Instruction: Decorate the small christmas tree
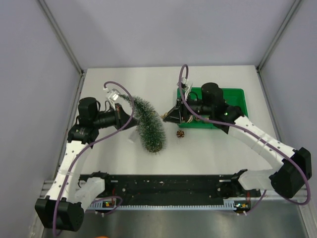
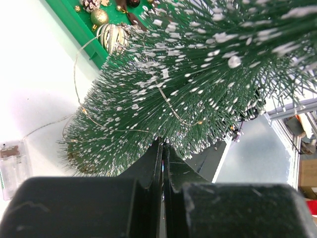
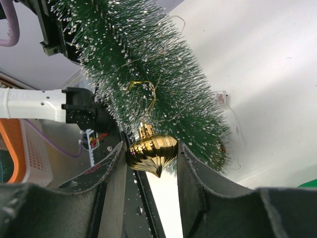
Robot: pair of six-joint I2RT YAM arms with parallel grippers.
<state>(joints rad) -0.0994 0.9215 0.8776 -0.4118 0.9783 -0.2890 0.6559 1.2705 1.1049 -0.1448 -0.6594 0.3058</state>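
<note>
Right wrist | right tool (image 3: 151, 148) pinches gold ornament (image 3: 151, 157) just beside small christmas tree (image 3: 148, 74) | left tool (image 2: 162, 146) closed at its bristles

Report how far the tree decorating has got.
Done: a light string already winds round the tree. In hand: the right gripper pinches a gold ornament right at the branches, its loop among the bristles. The left gripper is shut at the tilted tree, apparently steadying it. Left: more ornaments sit in the tray, and one piece lies on the table beside it.
</note>
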